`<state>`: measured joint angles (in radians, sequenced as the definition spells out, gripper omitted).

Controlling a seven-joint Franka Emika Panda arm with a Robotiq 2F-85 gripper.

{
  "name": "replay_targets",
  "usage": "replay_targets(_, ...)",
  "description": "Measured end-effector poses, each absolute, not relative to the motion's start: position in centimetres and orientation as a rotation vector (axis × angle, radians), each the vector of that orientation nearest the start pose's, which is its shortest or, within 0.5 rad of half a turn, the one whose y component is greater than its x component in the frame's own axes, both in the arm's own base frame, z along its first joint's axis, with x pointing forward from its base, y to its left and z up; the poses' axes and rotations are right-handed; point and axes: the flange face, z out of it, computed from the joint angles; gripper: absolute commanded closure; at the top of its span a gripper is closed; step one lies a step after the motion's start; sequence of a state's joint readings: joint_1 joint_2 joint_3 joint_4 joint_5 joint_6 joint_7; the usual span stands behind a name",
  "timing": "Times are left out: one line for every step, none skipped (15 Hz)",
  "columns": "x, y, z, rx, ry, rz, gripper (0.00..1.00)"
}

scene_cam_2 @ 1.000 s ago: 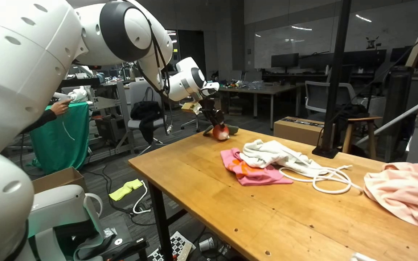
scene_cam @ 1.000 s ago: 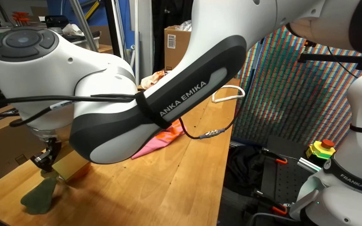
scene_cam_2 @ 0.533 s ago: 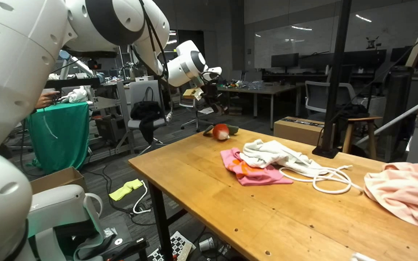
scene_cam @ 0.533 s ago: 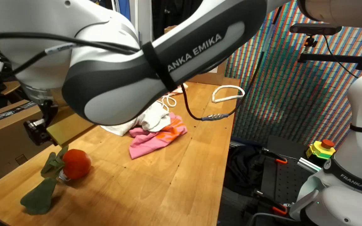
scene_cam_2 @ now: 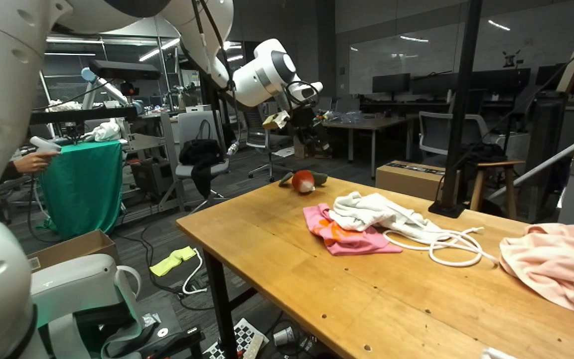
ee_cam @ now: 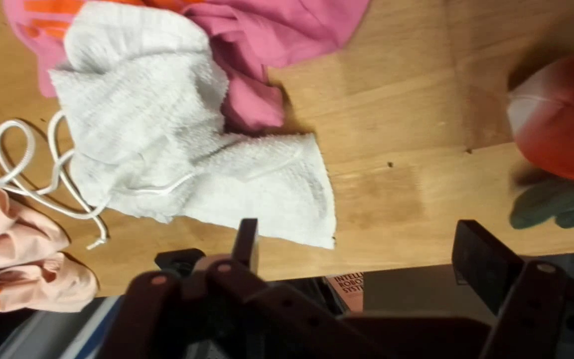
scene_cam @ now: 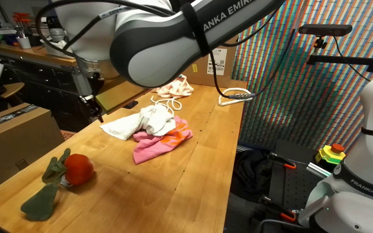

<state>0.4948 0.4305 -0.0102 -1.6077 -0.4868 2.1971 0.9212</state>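
My gripper (ee_cam: 359, 224) is open and empty above the far edge of the wooden table. It also shows in both exterior views (scene_cam: 92, 108) (scene_cam_2: 314, 142). A white cloth (ee_cam: 142, 109) lies below and beside it, crumpled partly over a pink cloth with orange marks (ee_cam: 287, 35); both show in both exterior views. A red plush thing (scene_cam: 79, 169) with green leaves (scene_cam: 40, 202) lies at a table corner; it also shows at the right of the wrist view (ee_cam: 566, 119), cut off by the frame edge.
A peach cloth (scene_cam_2: 561, 269) and a white cord (scene_cam_2: 459, 249) lie past the white cloth. A black post base (scene_cam_2: 446, 208) stands at the table edge. A cardboard box (scene_cam: 21, 139) is beyond that edge. Another box (scene_cam: 217, 64) stands at the table's end.
My gripper was low at the red plush thing; it has risen and moved along the table edge toward the white cloth. The red plush thing and the cloths stayed in place.
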Motion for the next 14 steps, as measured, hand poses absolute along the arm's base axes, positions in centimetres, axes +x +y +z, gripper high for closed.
replay_targets(61.9, 29.6, 39.2, -3.298, 0.328, -0.626, 0.00)
replay_targets(61.9, 28.4, 38.4, -3.312, 0.362, -0.599, 0.00)
replay_targets(61.9, 27.3, 37.7, -3.325, 0.395, -0.574, 0.00)
replay_targets(61.9, 26.2, 37.0, -3.335, 0.426, -0.551, 0.00)
replay_targets(62.0, 25.2, 36.3, -3.344, 0.452, -0.530, 0.00)
replay_targets(62.1, 24.3, 35.8, -3.352, 0.473, -0.511, 0.00)
replay_targets(62.2, 23.5, 35.3, -3.358, 0.492, -0.495, 0.00)
replay_targets(62.3, 22.7, 34.9, -3.363, 0.511, -0.481, 0.00)
replay_targets(62.5, 22.0, 34.6, -3.366, 0.527, -0.469, 0.00)
replay_targets(62.7, 21.4, 34.3, -3.368, 0.542, -0.461, 0.00)
replay_targets(62.8, 20.9, 34.1, -3.369, 0.555, -0.453, 0.00)
replay_targets(62.9, 20.4, 33.9, -3.370, 0.567, -0.445, 0.00)
replay_targets(63.1, 20.0, 33.7, -3.369, 0.578, -0.437, 0.00)
replay_targets(63.2, 19.6, 33.5, -3.367, 0.587, -0.427, 0.00)
